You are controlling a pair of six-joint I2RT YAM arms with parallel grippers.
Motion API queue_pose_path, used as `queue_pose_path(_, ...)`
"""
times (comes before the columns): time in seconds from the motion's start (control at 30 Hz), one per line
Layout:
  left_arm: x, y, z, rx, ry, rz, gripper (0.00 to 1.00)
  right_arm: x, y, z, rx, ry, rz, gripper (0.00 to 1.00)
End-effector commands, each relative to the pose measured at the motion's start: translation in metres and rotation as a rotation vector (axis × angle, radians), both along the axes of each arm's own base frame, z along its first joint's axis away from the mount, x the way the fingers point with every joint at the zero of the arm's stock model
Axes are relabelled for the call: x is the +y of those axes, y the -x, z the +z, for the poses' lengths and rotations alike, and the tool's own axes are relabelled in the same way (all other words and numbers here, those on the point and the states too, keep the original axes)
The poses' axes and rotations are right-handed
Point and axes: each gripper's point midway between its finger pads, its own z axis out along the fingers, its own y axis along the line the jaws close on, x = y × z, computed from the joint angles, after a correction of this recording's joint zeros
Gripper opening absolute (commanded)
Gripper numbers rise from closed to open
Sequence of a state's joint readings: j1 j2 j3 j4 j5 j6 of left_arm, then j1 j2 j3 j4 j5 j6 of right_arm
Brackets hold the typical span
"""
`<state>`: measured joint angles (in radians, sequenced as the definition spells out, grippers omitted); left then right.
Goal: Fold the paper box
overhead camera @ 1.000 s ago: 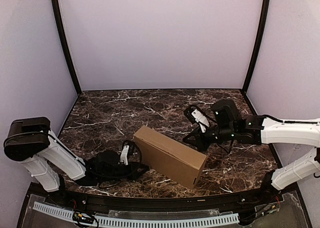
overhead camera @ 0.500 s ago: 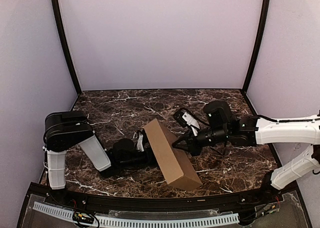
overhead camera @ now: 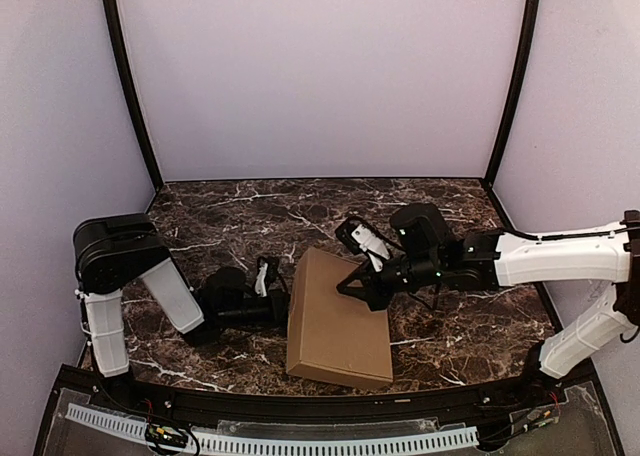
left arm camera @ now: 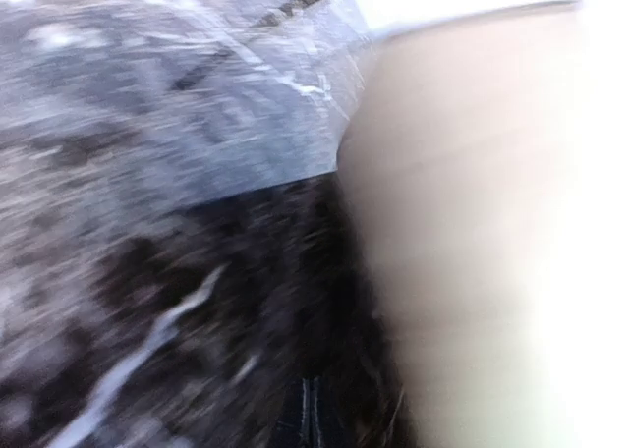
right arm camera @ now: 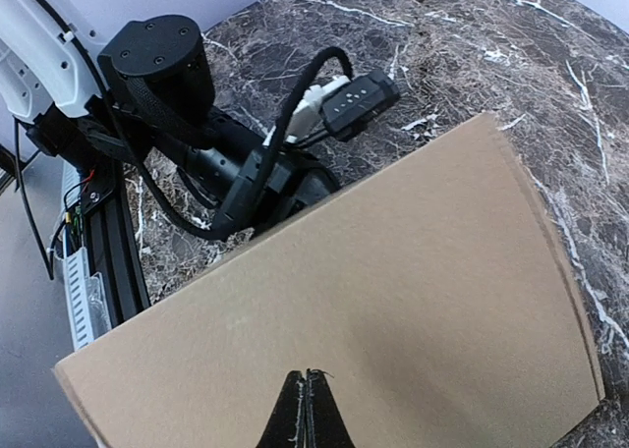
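The paper box (overhead camera: 338,324) is a plain brown closed carton tilted with a broad face up at the middle near part of the marble table. My right gripper (overhead camera: 344,289) is shut, and its tips rest on the box's top face near its far edge. In the right wrist view the shut tips (right arm camera: 308,381) press on the brown face (right arm camera: 413,271). My left gripper (overhead camera: 284,305) lies low on the table, against the box's left side. The left wrist view is blurred: the box (left arm camera: 491,232) fills the right half, and the shut gripper (left arm camera: 310,419) shows at the bottom edge.
Lilac walls close the table (overhead camera: 220,226) on three sides, with black posts (overhead camera: 128,86) at the back corners. A black rail with a white cable chain (overhead camera: 300,441) runs along the near edge. The left arm's wrist and cables (right arm camera: 246,163) lie just left of the box.
The box tipped up on edge and now leans with its left side raised, turned so its long side runs front to back. The right gripper moved left onto it. The left arm swung inward against its left side.
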<state>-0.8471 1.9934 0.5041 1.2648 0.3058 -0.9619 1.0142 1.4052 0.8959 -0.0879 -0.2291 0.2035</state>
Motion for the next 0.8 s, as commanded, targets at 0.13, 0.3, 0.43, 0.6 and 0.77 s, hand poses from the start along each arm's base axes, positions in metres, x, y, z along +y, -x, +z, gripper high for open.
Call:
queue_pose_path(0.13, 0.056, 0.007, -0.010, 0.083, -0.170, -0.014, 0.01, -0.007, -0.024, 0.009, -0.064, 0.039, -0.081, 0.01)
queue_pose_path(0.3, 0.082, -0.001, -0.002, 0.030, -0.443, -0.025, 0.07, -0.022, -0.036, 0.017, -0.091, 0.037, -0.127, 0.04)
queue_pose_path(0.43, 0.096, -0.015, 0.047, -0.102, -0.566, -0.008, 0.21, -0.038, -0.048, 0.023, -0.126, 0.047, -0.189, 0.26)
queue_pose_path(0.6, 0.103, -0.024, 0.099, -0.222, -0.624, -0.002, 0.43, -0.056, -0.061, 0.029, -0.176, 0.069, -0.261, 0.61)
queue_pose_path(0.77, 0.109, -0.026, 0.147, -0.300, -0.657, -0.003, 0.95, -0.082, -0.075, 0.036, -0.255, 0.103, -0.370, 0.99)
